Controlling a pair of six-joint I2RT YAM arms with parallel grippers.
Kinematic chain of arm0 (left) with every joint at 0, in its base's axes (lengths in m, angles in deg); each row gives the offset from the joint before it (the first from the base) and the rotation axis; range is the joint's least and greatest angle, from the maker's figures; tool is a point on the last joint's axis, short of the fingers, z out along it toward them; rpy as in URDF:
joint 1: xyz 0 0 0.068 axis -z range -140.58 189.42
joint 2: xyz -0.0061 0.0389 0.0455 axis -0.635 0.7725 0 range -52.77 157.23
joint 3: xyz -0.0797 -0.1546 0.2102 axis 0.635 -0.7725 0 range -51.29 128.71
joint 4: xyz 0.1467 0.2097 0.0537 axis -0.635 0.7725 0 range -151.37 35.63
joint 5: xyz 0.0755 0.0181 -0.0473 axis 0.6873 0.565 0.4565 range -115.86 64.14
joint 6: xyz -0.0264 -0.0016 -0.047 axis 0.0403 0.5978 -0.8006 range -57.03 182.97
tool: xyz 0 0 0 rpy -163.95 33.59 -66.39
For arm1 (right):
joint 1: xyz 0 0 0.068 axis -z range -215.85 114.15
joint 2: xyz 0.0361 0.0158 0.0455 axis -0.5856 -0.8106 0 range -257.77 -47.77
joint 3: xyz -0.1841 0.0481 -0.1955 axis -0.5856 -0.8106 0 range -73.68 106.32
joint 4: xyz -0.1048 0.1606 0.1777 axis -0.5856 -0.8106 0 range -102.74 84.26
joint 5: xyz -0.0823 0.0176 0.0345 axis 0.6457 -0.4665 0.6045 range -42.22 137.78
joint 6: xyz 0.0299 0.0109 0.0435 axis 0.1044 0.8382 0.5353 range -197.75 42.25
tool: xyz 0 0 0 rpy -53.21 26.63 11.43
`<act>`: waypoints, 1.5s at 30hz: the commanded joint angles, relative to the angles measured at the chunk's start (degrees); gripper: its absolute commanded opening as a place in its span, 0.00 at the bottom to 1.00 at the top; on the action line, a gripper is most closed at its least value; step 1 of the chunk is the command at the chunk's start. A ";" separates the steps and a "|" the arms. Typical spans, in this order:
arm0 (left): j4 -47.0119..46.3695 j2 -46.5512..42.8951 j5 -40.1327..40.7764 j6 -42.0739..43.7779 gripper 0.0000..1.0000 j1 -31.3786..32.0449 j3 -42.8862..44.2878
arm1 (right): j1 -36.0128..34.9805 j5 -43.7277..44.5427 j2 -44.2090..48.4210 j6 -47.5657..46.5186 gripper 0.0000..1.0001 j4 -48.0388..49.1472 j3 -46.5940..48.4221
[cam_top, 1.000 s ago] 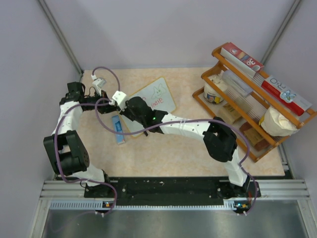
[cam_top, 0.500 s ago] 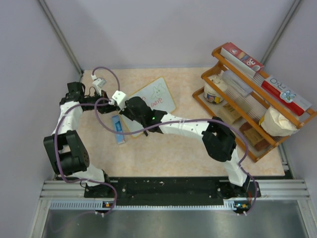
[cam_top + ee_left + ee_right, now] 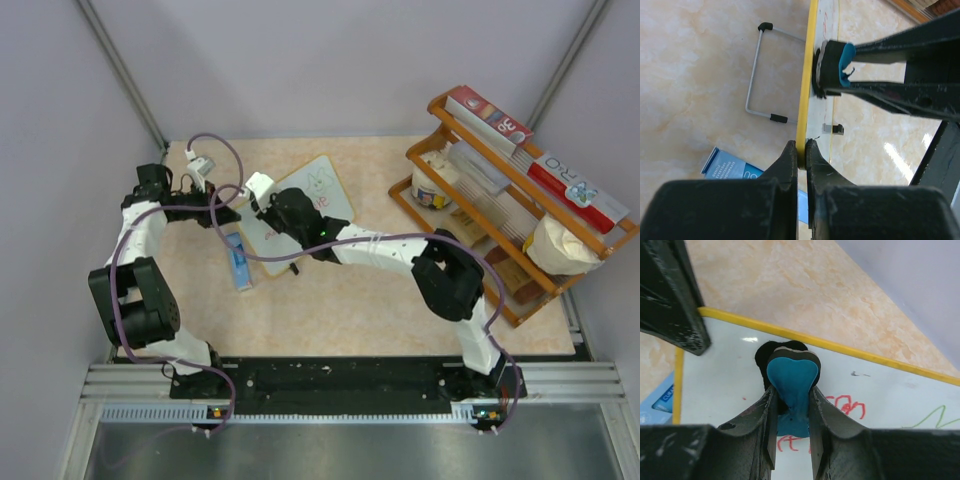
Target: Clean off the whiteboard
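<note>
The whiteboard lies tilted on the table, with red writing and a green drawing on it. In the right wrist view its white face shows red marks beside the eraser. My left gripper is shut on the board's yellow frame edge; it sits at the board's left side in the top view. My right gripper is shut on the blue-black eraser and presses it against the board near that left edge. The eraser also shows in the left wrist view.
A narrow blue box lies just left of the board, near my left gripper. The board's wire stand with black feet sticks out behind it. A wooden rack with boxes and bags fills the right side.
My right gripper has slid the eraser a little toward the far side of the board. The left gripper has kept its hold on the frame edge.
</note>
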State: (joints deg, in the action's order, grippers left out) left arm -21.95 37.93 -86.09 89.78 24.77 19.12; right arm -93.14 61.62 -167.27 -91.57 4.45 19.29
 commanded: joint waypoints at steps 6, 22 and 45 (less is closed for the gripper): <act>7.07 0.53 0.29 7.82 0.00 1.29 0.52 | 8.34 6.19 0.85 -0.94 0.00 3.07 -4.64; 7.69 1.33 0.64 8.61 0.00 1.29 0.78 | 11.95 5.76 1.46 -0.15 0.00 3.08 -6.13; 5.67 1.59 0.37 6.50 0.00 1.30 0.16 | -1.32 1.98 1.55 2.92 0.00 -2.20 -3.50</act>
State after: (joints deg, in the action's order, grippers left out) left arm -18.91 38.78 -86.48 90.54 24.57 20.19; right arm -91.94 67.15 -164.82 -90.98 5.30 13.41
